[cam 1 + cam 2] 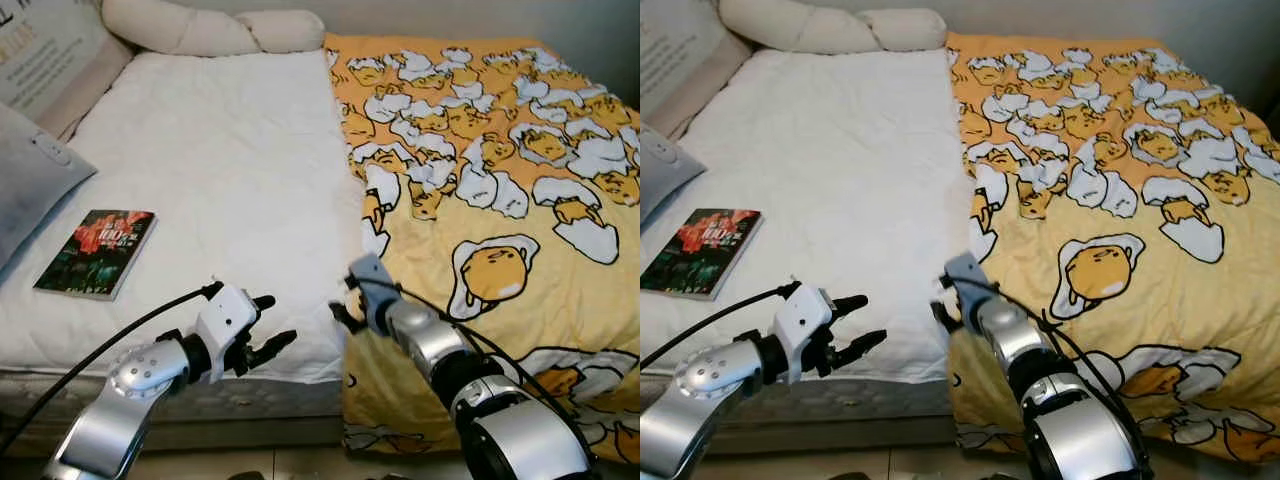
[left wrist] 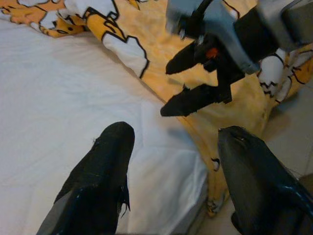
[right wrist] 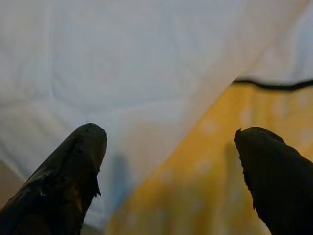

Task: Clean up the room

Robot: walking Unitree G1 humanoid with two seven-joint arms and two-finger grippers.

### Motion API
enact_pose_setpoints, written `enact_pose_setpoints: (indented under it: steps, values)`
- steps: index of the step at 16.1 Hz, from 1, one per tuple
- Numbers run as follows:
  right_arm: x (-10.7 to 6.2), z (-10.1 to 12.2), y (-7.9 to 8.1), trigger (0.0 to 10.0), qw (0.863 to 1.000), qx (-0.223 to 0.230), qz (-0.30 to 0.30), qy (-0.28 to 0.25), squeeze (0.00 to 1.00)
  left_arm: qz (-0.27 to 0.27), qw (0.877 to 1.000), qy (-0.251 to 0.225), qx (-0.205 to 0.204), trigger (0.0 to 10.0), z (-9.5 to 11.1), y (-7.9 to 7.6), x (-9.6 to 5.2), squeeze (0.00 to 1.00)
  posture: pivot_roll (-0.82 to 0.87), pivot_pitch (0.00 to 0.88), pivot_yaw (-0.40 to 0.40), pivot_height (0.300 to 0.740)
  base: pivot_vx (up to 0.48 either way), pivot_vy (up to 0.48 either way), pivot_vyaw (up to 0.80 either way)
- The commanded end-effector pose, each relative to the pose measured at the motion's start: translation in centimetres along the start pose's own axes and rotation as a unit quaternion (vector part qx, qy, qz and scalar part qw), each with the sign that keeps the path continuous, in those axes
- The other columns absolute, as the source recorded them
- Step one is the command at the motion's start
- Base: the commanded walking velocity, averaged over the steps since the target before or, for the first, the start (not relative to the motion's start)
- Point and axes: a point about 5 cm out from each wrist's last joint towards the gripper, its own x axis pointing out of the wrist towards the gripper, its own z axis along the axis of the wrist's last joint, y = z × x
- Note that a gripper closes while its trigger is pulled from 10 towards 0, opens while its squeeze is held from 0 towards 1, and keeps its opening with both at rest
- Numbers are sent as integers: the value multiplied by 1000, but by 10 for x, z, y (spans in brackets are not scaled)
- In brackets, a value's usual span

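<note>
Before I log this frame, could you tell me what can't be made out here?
- Book title: too small in the eye views.
- Grey pillow: cut off by the left edge.
- Blanket far side: cut off by the right edge.
- Floor beside the bed: hidden by both arms.

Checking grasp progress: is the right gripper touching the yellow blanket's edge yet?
Not yet. In the right wrist view the right gripper is open, straddling the yellow blanket edge; it is still above the bed.

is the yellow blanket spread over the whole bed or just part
Just part: the blanket covers the robot's right side of the bed, leaving the white mattress bare.
</note>
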Motion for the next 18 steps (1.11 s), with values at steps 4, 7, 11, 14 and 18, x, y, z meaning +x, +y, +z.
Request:
enact_pose_setpoints:
  steps: [4, 7, 11, 14, 18]
  values:
    - [0, -10, -8, 10000, 998, 2, -52, 21, 0, 16, 1000, 7, 16, 10000, 15, 5, -22, 0, 232, 70, -26, 740, 0, 0, 0]
    - [-1, -25, -7, 5294, 997, -5, -56, 44, 0, 31, 999, 21, 16, 10000, 18, 7, -30, 0, 246, 96, -22, 740, 0, 0, 0]
    - [-3, -37, -8, 0, 996, -11, -64, 61, 0, 22, 999, 28, 7, 10000, 17, -1, -34, 0, 247, 99, -20, 740, 0, 0, 0]
    - [-3, -37, -8, 0, 996, -10, -64, 61, 0, 12, 1000, 28, 3, 10000, 19, -4, -32, 0, 248, 101, -18, 740, 0, 0, 0]
    - [-4, -37, -10, 0, 996, -4, -64, 60, 0, 4, 999, 35, 2, 10000, 20, -6, -34, 0, 250, 93, -15, 740, 0, 0, 0]
